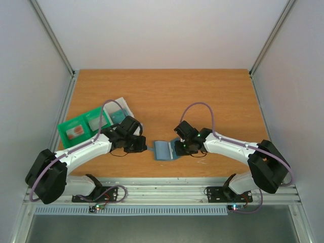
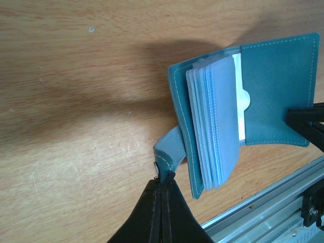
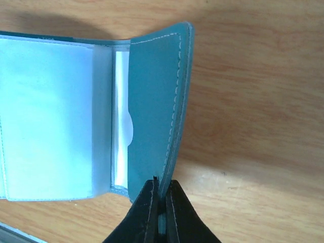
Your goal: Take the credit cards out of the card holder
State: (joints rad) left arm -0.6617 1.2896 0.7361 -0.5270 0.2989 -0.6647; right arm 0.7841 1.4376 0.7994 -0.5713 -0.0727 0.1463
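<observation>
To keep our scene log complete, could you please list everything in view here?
Table: one, brown wood, under everything.
Holder: one, slate-blue, open, near middle of the table.
Sleeves: a stack, pale and clear, inside the holder.
Green tray: one, green, left side.
Pink card: one, reddish-pink, in the green tray.
Clear tray: one, whitish, just behind the green tray.
Teal card: one, teal, in the clear tray.
Left pincer: one, black, shut on the holder's strap.
Right pincer: one, black, shut on the holder's cover edge.
</observation>
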